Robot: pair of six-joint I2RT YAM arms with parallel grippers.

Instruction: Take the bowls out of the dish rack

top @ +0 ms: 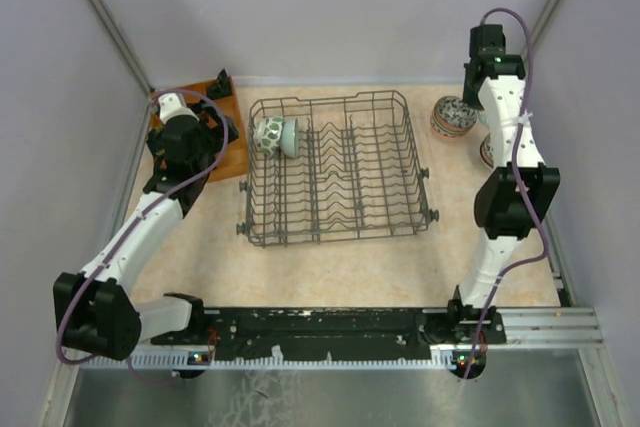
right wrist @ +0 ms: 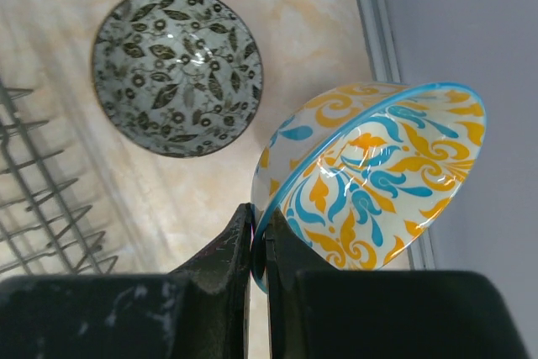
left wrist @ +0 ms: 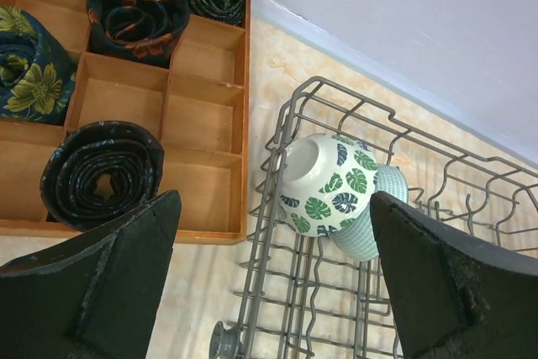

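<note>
Bowls [top: 270, 134] left to unload number two, as far as I can see, so the task looks well along but not done. Tabletop [top: 330, 272] is marbled beige, walled on the left, far and right sides, with open room near the arms and a narrower strip right of the rack. Rack [top: 335, 172] sits mid-tabletop, its tines empty save in the far-left corner. Tray [top: 235, 152], just left of the rack, holds rolled cloths and crowds that corner.

In that corner the leaf bowl [left wrist: 324, 182] stands on edge, and the pale bowl [left wrist: 374, 224] touches it on its right. A dark bowl [right wrist: 176, 71] rests upright on a stack of bowls beyond the rack's far-right corner. The orange bowl [right wrist: 378, 174] is off the surface, tilted, close to the right wall and the tabletop's edge strip.

Right end effector [right wrist: 256, 245] is pinching the orange bowl's rim. The step in hand, I judge, is setting it down beside the dark bowl. That calls for levelling it, lowering it between wall and dark bowl while touching neither, then letting go. Left end effector [left wrist: 276, 208] hangs spread over the tray's right side, holding nothing and facing the leaf bowl. Its turn likely comes next: reaching over the rack's rim wire without snagging the tines.
</note>
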